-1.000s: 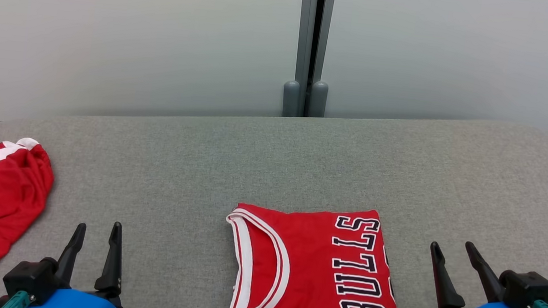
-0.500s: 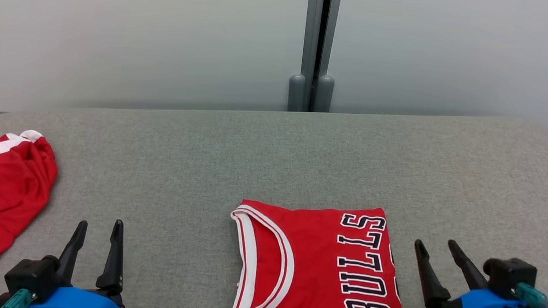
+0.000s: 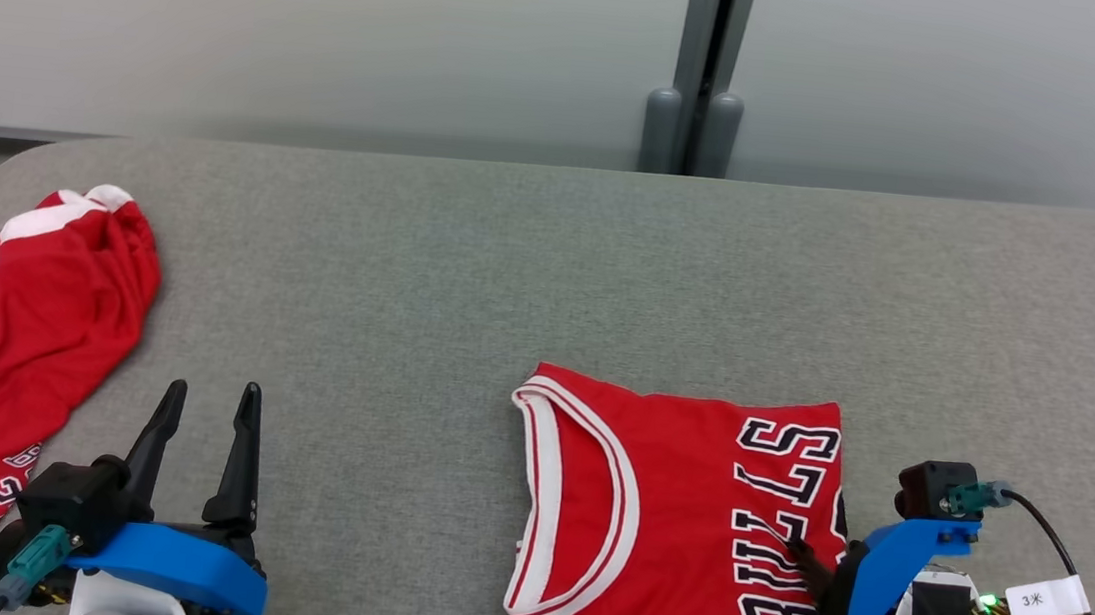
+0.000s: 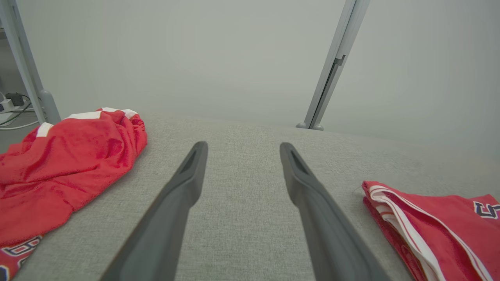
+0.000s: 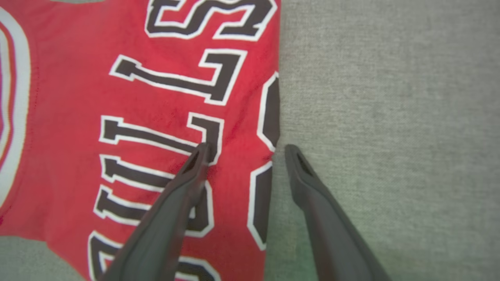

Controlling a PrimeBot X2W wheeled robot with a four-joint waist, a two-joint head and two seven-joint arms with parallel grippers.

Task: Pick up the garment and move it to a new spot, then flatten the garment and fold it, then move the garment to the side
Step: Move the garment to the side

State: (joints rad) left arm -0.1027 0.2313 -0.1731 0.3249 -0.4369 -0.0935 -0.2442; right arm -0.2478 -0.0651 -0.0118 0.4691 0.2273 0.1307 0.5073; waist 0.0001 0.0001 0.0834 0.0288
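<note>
Judging by its neat shape, I had the jersey [image 3: 678, 521] flattened and folded at five o'clock on the tabletop [image 3: 411, 264]; only the move aside remained. My right jaws stood apart astride its three o'clock edge; my left jaws, also apart, hovered at seven o'clock.

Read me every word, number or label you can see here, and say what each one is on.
"BULLS": black letters across the folded red jersey.
"3" then a character too small to read: white tag, lower right of the head view.
Possibly "23", creased and uncertain: crumpled red garment.
Digit at the folded jersey's edge: cut off by the fold, unreadable.
</note>
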